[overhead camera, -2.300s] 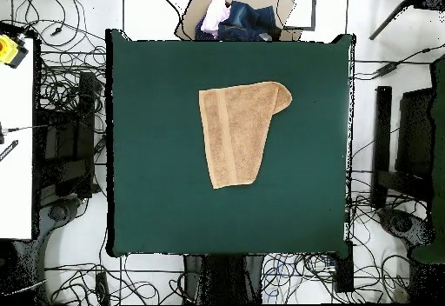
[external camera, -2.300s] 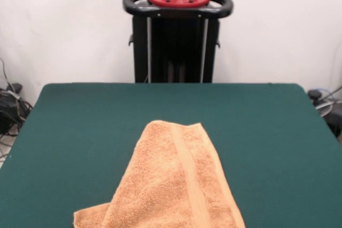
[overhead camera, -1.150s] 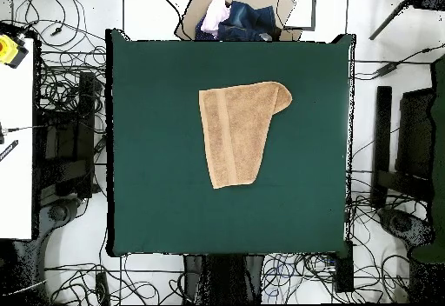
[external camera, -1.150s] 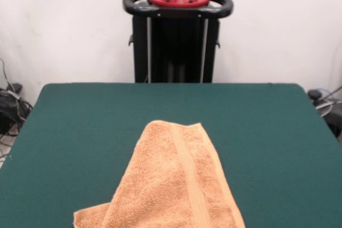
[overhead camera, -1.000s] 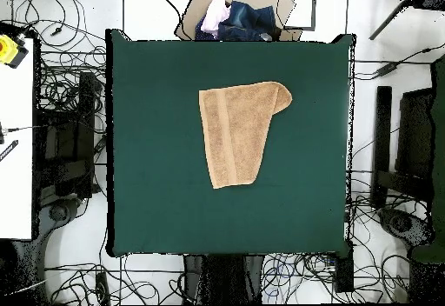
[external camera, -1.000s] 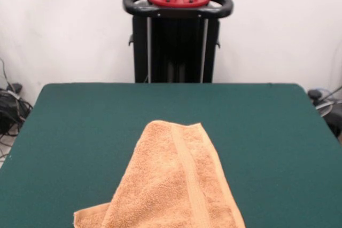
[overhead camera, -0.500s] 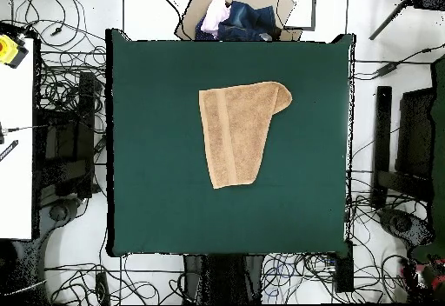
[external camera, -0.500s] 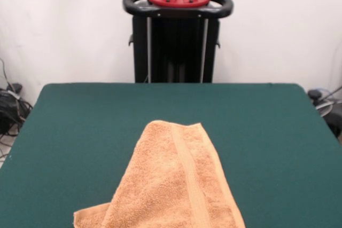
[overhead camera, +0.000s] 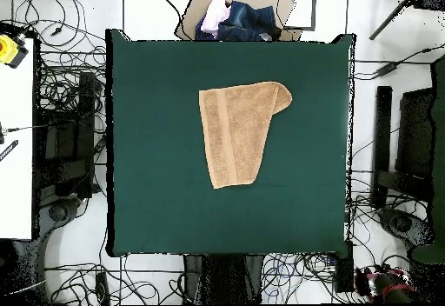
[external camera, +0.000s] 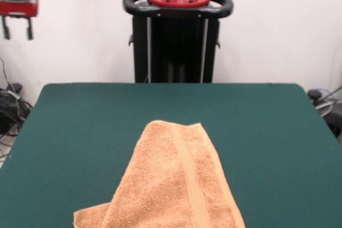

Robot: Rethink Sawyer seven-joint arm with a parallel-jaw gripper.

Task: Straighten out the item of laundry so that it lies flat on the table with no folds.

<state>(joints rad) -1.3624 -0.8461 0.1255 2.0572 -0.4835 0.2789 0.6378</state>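
Lying folded on the tabletop [external camera: 267, 132], the towel [external camera: 171, 185]: one long side doubled over, giving a tapering, lopsided outline instead of a plain rectangle. Sitting near the middle of the tabletop [overhead camera: 156, 146] in the overhead view, the towel [overhead camera: 236, 133], a little toward the edge away from the robot's base, with bare green cloth all round it. Running lengthwise near one long edge, a flat woven band. Narrowing toward the pedestal [external camera: 177, 36] in the front view, and widening toward the camera, where the cloth is running off the bottom of the picture; poking out at the lower left there, a rumpled corner from under the upper layer. Hanging high at the top left in the front view, well apart from the towel and out beyond the tabletop's side, the gripper [external camera: 17, 28]: jaws spread, two dark tips pointing down with a clear gap between them, pinching nothing. Showing in the overhead view near the bottom right, off the tabletop, the gripper [overhead camera: 385, 282] as a small red and dark shape among floor cables [overhead camera: 61, 94].
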